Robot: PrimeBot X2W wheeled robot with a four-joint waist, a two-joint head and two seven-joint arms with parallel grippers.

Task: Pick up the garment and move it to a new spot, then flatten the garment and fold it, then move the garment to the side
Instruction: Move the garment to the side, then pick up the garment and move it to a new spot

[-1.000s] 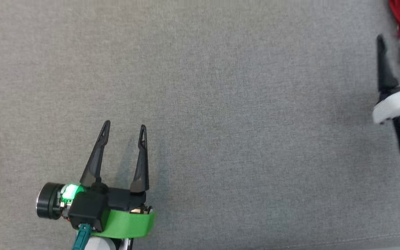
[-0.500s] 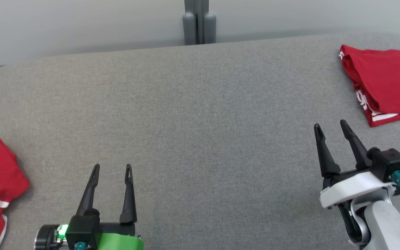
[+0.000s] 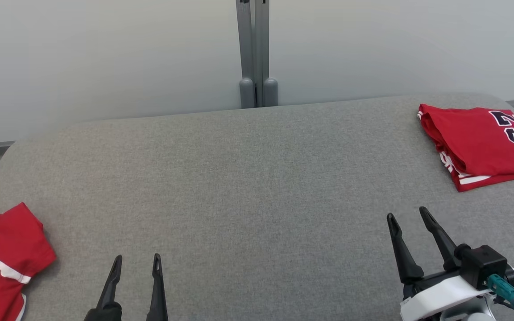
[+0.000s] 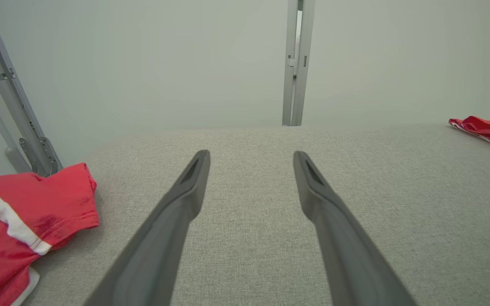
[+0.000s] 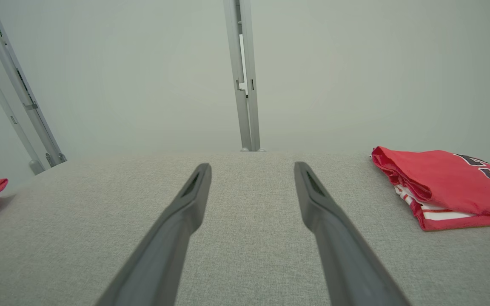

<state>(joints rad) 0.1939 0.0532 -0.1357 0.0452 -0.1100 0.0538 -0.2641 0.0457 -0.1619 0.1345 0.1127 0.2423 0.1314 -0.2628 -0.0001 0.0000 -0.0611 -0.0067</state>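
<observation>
A folded red garment point(image 3: 480, 145) with dark numerals and white trim lies at the far right of the grey table point(image 3: 248, 191); the right wrist view has it point(image 5: 445, 187) at the right. Another red garment point(image 3: 2, 258) with a white stripe lies loose at the table's left edge, seen also in the left wrist view point(image 4: 24, 221). My left gripper point(image 3: 135, 259) stands open at the bottom left, nothing between its fingers. My right gripper point(image 3: 407, 214) is open at the lower right, short of the folded garment and apart from it.
A pale wall with a grey vertical post point(image 3: 253, 53) rises behind the table. Slanted metal rails point(image 4: 11, 110) stand off the table's left end. The table's far corners are rounded.
The head camera has tilted up, bringing the wall and the table's far edge into view. Both grippers sit lower in the picture and stay open. The right gripper came away from the folded garment.
</observation>
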